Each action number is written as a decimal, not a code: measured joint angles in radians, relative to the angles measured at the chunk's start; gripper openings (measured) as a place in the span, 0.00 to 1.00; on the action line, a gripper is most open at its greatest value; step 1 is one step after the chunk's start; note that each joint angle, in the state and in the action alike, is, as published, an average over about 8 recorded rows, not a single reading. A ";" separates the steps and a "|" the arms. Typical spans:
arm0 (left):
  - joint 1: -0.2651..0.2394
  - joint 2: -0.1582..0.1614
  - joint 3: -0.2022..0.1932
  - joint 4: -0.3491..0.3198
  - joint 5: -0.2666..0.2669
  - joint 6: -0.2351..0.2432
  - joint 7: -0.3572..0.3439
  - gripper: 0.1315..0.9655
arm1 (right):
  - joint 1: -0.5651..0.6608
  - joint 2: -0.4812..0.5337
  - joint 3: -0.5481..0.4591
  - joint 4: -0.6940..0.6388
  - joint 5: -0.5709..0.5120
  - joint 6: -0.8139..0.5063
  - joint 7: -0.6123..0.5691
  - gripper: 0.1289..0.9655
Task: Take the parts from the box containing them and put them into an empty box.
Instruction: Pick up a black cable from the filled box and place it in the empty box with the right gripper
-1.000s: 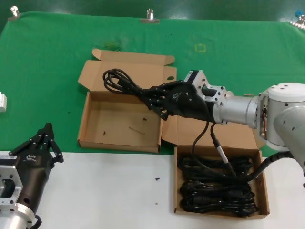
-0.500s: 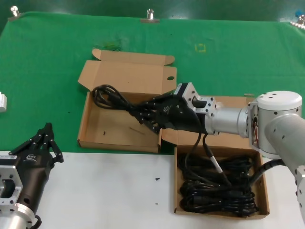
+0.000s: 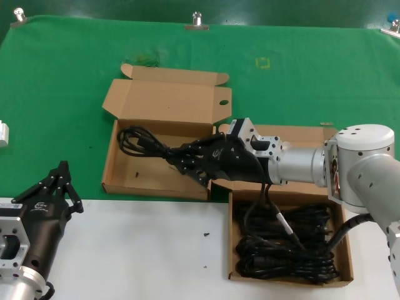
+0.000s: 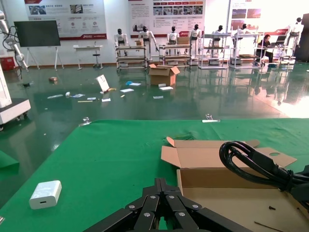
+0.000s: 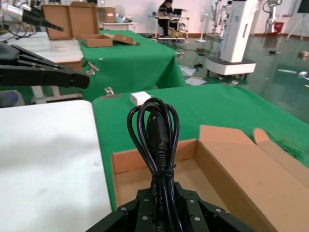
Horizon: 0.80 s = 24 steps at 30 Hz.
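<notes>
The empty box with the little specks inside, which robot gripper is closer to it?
Right. The right gripper is over the empty box, holding a coiled cord. The left gripper sits apart by the box's near left corner.

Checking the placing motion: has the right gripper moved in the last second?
Yes. The right gripper, shut on a cord bundle, has moved left from the empty box's right side and dropped a little.

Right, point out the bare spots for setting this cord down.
The empty box has bare floor along its near wall, left of the right pincer, which holds the cord over its far half. The white tabletop between the left pincer and the box of cords is bare. That box is crowded.
</notes>
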 joint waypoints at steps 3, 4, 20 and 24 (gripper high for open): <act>0.000 0.000 0.000 0.000 0.000 0.000 0.000 0.01 | -0.002 0.001 -0.002 0.000 -0.002 -0.015 -0.002 0.09; 0.000 0.000 0.000 0.000 0.000 0.000 0.000 0.01 | -0.003 0.002 -0.002 0.000 -0.002 -0.019 -0.004 0.09; 0.000 0.000 0.000 0.000 0.000 0.000 0.000 0.01 | -0.007 0.010 -0.004 0.000 -0.004 -0.036 -0.028 0.09; 0.000 0.000 0.000 0.000 0.000 0.000 0.000 0.01 | -0.005 0.012 -0.001 0.000 -0.001 -0.032 -0.031 0.09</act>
